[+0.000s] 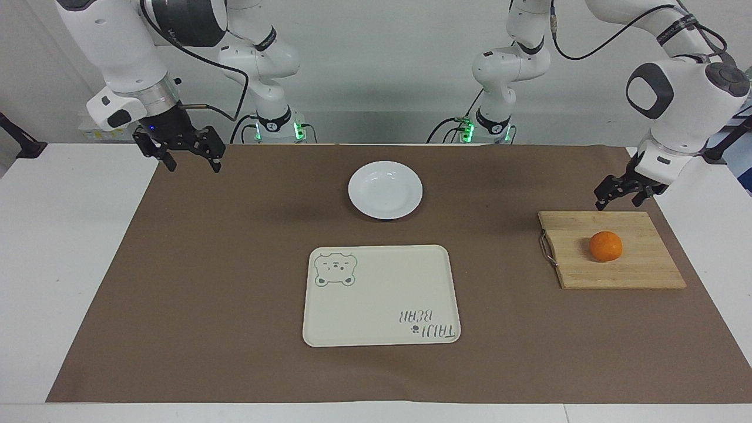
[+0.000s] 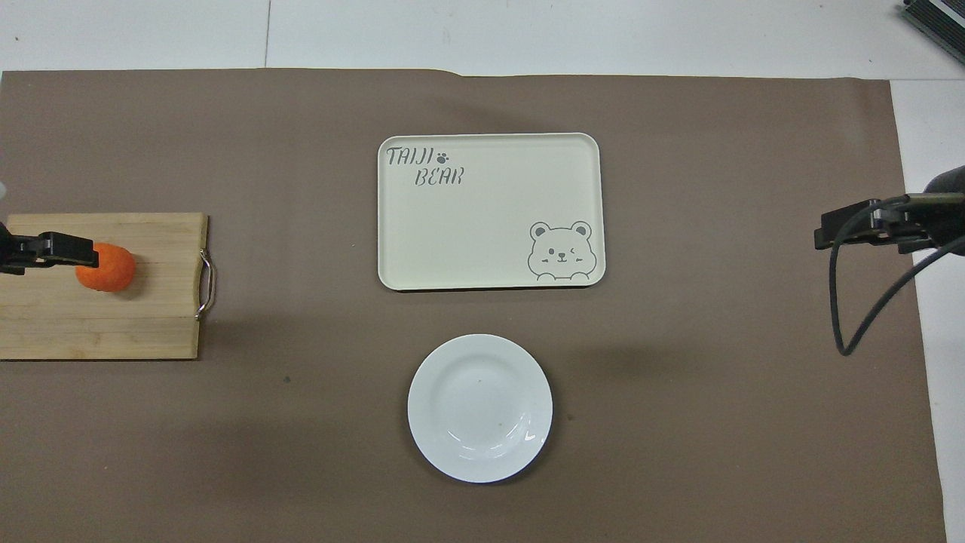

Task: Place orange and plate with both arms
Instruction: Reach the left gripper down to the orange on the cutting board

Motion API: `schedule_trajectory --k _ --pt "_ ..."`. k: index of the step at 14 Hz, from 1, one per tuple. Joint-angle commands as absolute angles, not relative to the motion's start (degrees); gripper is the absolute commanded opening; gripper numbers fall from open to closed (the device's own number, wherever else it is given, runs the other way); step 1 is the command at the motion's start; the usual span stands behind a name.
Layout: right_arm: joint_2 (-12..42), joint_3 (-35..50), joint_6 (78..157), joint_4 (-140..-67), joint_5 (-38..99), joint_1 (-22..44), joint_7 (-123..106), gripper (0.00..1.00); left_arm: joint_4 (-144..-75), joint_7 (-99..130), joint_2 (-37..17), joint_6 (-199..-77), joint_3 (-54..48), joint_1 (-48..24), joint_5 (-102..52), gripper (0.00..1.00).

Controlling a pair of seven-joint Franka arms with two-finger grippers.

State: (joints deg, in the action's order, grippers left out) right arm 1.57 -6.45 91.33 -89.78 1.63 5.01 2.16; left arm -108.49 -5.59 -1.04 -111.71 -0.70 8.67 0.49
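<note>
The orange lies on a wooden cutting board toward the left arm's end of the table; it also shows in the overhead view. The white plate sits empty on the brown mat mid-table, nearer to the robots than the tray; it also shows in the overhead view. My left gripper is open and empty, raised over the board, clear of the orange; in the overhead view the left gripper overlaps the orange's edge. My right gripper is open and empty, waiting over the mat's corner at the right arm's end.
A cream rectangular tray with a bear drawing and lettering lies mid-table, farther from the robots than the plate. The board has a metal handle on its side toward the tray. A black cable hangs by the right gripper.
</note>
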Motion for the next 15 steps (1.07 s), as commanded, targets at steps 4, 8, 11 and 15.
schedule_trajectory --k 4,8,11,15 --pt "1.85 -6.07 90.44 -88.86 0.79 4.66 3.34 1.00 -109.51 -6.42 -0.35 -113.12 -0.79 9.14 0.79 1.00" --pt "1.85 -6.06 90.44 -88.86 0.79 4.66 3.34 1.00 -109.42 -6.42 -0.35 -113.46 -0.79 9.49 2.02 1.00" --pt "1.85 -6.06 90.44 -88.86 0.79 4.66 3.34 1.00 -109.51 -6.33 -0.35 -114.26 -0.79 9.58 2.02 1.00" --pt "1.85 -6.06 90.44 -88.86 0.79 4.66 3.34 1.00 -109.60 -6.42 -2.18 -116.36 -0.79 10.36 2.02 1.00"
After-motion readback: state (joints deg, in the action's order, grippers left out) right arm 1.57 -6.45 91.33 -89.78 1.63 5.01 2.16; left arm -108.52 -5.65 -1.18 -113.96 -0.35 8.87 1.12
